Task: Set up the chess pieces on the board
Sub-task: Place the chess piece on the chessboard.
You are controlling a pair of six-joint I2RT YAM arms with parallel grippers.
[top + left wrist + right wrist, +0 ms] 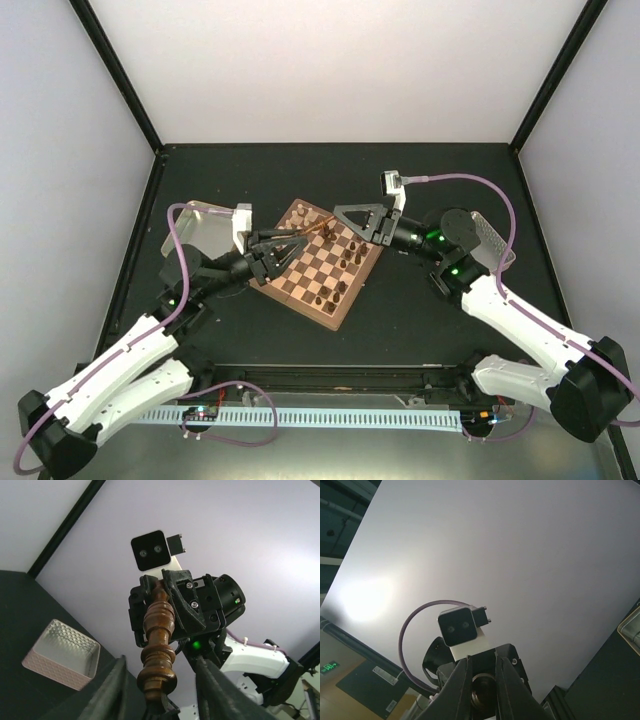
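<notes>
A dark brown chess piece [318,232] hangs level in the air over the far part of the board [310,272]. My right gripper [338,222] is shut on one end of it; in the right wrist view its round end [484,692] sits between the closed fingers [465,680]. My left gripper [298,241] reaches in from the left. In the left wrist view its two fingers [114,690] stand on either side of the piece [159,630], with a gap on each side. Several dark pieces [350,256] and a few pale ones [303,213] stand on the board.
A clear shallow tray [205,230] lies left of the board, and another tray [487,238] lies behind the right arm. The left wrist view shows a textured tray [62,652] on the black table. Black frame posts [115,70] rise at the back corners.
</notes>
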